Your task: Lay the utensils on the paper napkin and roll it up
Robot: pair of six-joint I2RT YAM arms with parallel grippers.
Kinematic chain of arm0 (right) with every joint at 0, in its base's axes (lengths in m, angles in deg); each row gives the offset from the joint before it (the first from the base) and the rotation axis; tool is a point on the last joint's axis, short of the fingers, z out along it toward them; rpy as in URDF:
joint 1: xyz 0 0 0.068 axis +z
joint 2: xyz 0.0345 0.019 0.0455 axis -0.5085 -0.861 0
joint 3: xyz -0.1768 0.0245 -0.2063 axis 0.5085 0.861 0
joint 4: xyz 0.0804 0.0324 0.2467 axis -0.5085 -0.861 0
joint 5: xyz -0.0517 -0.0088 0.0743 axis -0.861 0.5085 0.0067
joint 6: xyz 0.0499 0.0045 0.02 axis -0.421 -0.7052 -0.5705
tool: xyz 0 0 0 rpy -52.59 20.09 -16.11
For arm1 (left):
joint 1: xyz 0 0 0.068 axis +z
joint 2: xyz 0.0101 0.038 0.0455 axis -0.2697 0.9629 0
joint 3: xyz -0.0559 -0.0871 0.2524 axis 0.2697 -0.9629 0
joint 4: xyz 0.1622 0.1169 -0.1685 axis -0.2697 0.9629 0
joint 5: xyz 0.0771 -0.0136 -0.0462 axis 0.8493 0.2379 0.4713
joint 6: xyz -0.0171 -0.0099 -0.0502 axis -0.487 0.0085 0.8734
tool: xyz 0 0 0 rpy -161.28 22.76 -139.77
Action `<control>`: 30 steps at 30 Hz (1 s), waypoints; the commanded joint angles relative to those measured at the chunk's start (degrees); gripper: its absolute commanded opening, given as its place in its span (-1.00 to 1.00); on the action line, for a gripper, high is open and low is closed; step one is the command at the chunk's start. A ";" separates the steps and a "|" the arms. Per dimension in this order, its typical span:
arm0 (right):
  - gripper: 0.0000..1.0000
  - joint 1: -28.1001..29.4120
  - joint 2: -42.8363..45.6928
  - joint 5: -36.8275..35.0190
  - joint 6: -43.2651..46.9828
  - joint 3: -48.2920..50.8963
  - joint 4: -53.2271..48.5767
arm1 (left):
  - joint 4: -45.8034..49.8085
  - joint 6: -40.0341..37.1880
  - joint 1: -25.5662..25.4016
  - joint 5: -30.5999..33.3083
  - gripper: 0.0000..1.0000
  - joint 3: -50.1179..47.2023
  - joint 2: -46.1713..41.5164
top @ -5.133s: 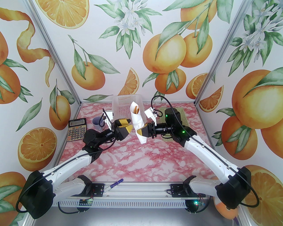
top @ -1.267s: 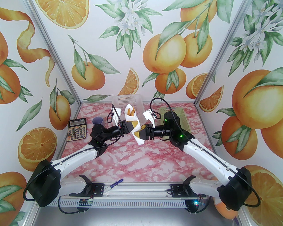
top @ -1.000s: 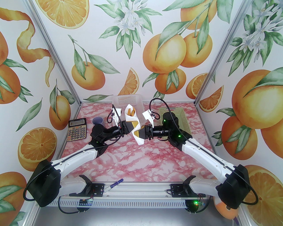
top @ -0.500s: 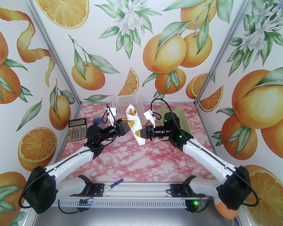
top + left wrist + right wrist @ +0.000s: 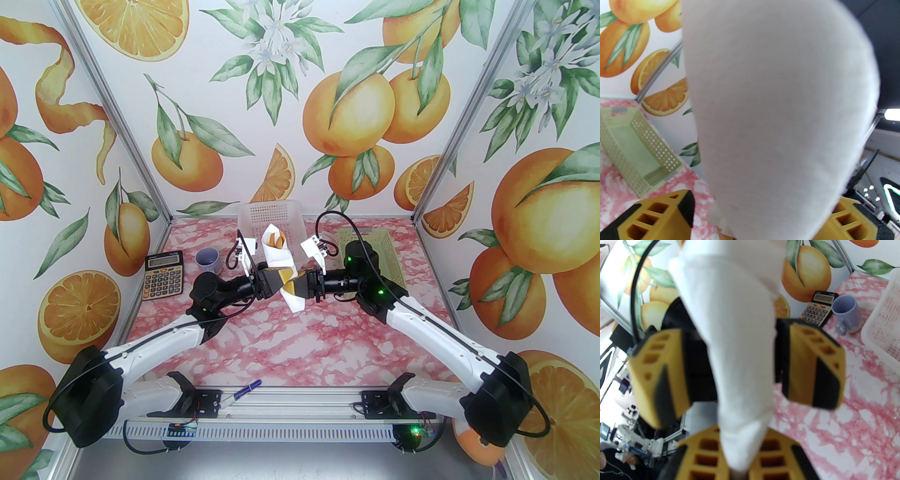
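Though it hangs tilted in the air above the far middle of the table, the napkin is rolled round the utensils, whose orange tips poke from its top. The right gripper pinches its lower part from the right. The left gripper straddles it from the left, jaws apart. A white basket sits behind and a green basket to the right. To the left are a mug and a calculator, its label too small to read. A pen lies at the near edge.
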 commanded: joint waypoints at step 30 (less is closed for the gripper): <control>-0.07 -2.79 5.99 -3.99 4.63 1.18 -5.07 | 10.39 -4.16 3.96 -0.65 -1.00 2.97 -4.97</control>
